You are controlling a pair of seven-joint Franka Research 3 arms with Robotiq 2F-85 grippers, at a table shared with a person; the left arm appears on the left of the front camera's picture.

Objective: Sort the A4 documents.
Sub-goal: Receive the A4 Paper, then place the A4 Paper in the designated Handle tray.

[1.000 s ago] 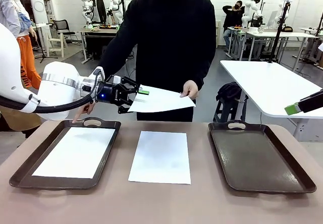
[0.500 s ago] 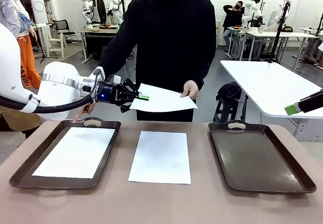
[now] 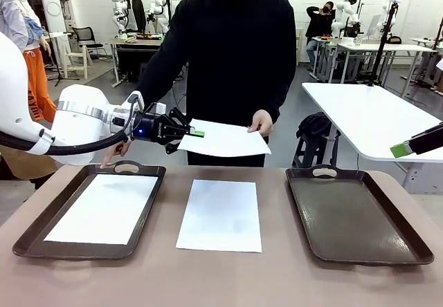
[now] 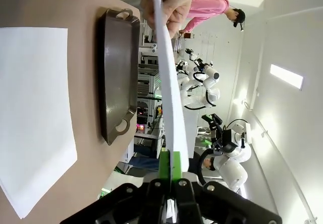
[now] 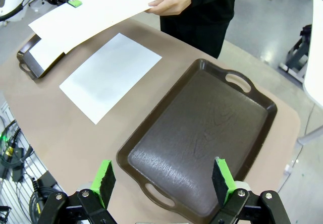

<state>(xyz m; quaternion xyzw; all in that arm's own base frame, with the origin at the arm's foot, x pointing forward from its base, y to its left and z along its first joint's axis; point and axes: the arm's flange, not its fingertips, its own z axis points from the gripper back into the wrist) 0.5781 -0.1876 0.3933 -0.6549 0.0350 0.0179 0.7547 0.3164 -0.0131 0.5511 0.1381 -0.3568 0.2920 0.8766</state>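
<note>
Left gripper (image 3: 196,133) is clamped on one edge of an A4 sheet (image 3: 225,139) held roughly level in the air above the table (image 3: 291,279), while a person's hand (image 3: 261,122) pinches the opposite edge. On the table, the left tray (image 3: 21,243) carries a second sheet (image 3: 104,207) lying flat inside it, and the right tray (image 3: 353,217) sits well apart from it. Between the trays, a third sheet (image 3: 221,214) lies flat on the tabletop. Raised near the right tray, the right gripper (image 5: 161,181) has its fingers spread wide with nothing between them.
</note>
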